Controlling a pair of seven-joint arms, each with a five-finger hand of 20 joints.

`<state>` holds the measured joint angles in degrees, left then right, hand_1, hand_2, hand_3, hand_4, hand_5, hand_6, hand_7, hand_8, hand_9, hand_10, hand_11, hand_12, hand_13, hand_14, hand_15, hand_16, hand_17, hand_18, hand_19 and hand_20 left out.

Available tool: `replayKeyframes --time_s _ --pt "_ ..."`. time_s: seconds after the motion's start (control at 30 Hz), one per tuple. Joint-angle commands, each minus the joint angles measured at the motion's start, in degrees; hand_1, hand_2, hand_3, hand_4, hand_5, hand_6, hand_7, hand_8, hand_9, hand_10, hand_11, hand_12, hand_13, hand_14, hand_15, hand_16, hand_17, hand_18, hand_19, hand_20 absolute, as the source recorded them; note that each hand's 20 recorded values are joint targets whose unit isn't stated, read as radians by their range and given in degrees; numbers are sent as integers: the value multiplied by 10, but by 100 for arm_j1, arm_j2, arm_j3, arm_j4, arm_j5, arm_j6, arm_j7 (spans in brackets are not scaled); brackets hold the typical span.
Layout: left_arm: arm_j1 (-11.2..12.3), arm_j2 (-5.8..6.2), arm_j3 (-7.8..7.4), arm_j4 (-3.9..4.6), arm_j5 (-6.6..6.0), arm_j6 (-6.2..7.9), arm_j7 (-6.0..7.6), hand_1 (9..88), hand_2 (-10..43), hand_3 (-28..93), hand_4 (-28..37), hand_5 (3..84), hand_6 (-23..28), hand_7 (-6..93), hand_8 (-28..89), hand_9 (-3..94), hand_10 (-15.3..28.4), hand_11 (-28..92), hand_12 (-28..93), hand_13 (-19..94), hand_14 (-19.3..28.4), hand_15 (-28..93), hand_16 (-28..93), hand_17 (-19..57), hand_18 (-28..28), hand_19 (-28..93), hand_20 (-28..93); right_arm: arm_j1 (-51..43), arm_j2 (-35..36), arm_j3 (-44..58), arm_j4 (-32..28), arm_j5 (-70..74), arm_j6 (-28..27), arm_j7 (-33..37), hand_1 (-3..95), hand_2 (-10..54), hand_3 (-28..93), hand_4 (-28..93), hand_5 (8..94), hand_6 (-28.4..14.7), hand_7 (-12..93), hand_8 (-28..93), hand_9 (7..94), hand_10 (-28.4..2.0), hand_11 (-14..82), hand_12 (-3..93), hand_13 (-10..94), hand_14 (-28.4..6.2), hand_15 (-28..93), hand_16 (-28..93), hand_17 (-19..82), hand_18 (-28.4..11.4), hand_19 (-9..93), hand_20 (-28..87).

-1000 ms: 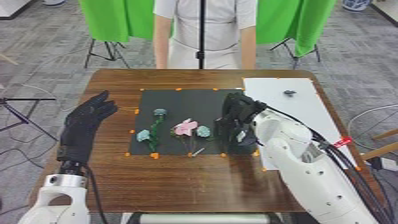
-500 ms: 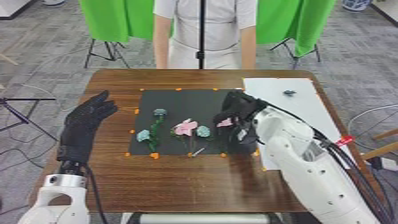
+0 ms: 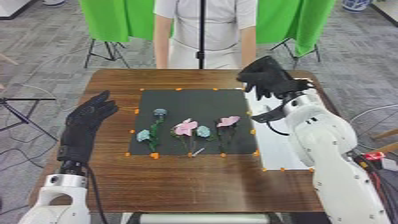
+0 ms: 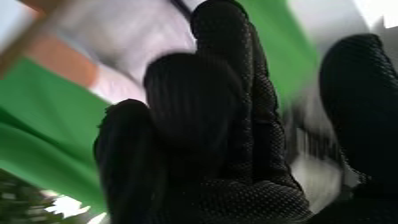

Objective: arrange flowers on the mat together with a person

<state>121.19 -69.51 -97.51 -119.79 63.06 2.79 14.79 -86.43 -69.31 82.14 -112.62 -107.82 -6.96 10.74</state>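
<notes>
In the head view, my right hand [image 3: 266, 80] is above the far part of the white sheet, mostly closed and holding nothing. My left hand [image 3: 87, 117] stands open over the table's left side, beside the mat. On the dark mat [image 3: 195, 100] lie a blue-green flower [image 3: 160, 112] with a long stem, a lower pale blue one [image 3: 144, 135], a pink flower [image 3: 186, 127], another pale blue one [image 3: 203, 131] and a second pink flower [image 3: 228, 121] at the right. In the right wrist view, my right hand [image 4: 222, 135] has its fingers bent and the thumb apart.
The white sheet [image 3: 280, 150] lies right of the mat, partly under my right arm. Orange marks dot the edges of mat and sheet. A person stands beyond the far edge of the brown table [image 3: 195, 185], and a thin black pole rises before them.
My right hand has left the mat's right side and moved up and right over the white sheet. The second pink flower lies uncovered on the mat. The left hand has stayed still.
</notes>
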Motion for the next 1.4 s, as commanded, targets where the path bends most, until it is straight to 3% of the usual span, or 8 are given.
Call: replayKeyframes --time_s 0.03,0.07,0.17,0.3,0.47,0.5,1.0,1.4 --pt "88 -93 65 18 12 -157 -75 256 0 636 -186 433 30 127 -51 415 127 169 164 335 171 179 52 39 144 83 197 -1895 -513 1261 -303 3344 241 -2066 231 -19 706 -101 664 -23 149 -75 771 -166 186 200 765 -128 319 252 475 -166 739 304" --pt "140 -104 44 -9 4 -128 -72 255 1 636 -185 434 31 128 -52 415 127 169 164 335 172 179 52 40 143 83 197 -2044 -601 1347 -328 3388 183 -2229 210 -7 721 -110 647 -25 143 -75 729 -173 156 187 661 -157 263 242 389 -177 605 347" --pt "92 -115 56 20 24 -233 -124 254 0 637 -185 436 31 129 -52 416 127 170 164 335 172 180 51 40 144 83 197 -2747 -773 1407 -608 3647 549 -2874 170 6 762 -120 588 -21 134 -79 624 -168 89 160 514 -161 150 230 298 -156 277 365" --pt "65 -190 75 29 57 -300 -131 255 1 636 -185 441 32 129 -54 417 128 169 163 336 172 179 50 41 141 78 195 -3557 -1257 1522 -976 4109 422 -3210 121 4 815 -132 506 -8 114 -85 517 -157 61 131 399 -141 107 180 241 -138 80 328" --pt "81 -189 109 28 41 -338 -145 255 1 636 -186 443 34 128 -54 418 129 170 163 336 173 178 50 42 140 76 196 -3989 -1701 1528 -1072 4322 626 -3390 85 2 835 -147 449 -1 103 -90 466 -153 53 115 349 -126 95 138 226 -126 28 305" --pt "68 -225 105 33 64 -372 -169 255 1 637 -185 443 34 128 -53 419 129 169 162 336 173 177 50 42 140 75 196 -4031 -1715 1529 -1079 4369 648 -3364 83 2 836 -149 448 0 103 -90 466 -152 53 113 348 -125 96 134 227 -124 24 303" --pt "74 -165 120 37 13 -310 -132 254 2 639 -186 446 35 127 -53 420 128 171 162 335 173 177 51 37 144 84 198 -4073 -1760 1609 -1038 4262 428 -3249 76 7 840 -153 458 -4 113 -92 481 -153 58 114 362 -125 114 118 235 -118 16 308" --pt "124 -227 101 9 -16 -267 -145 257 10 638 -191 450 36 127 -53 422 129 172 161 336 172 176 51 37 144 85 196 -4040 -1791 1576 -1023 4208 269 -3187 79 12 836 -151 483 -5 119 -93 493 -156 60 117 383 -133 125 124 240 -117 13 311"
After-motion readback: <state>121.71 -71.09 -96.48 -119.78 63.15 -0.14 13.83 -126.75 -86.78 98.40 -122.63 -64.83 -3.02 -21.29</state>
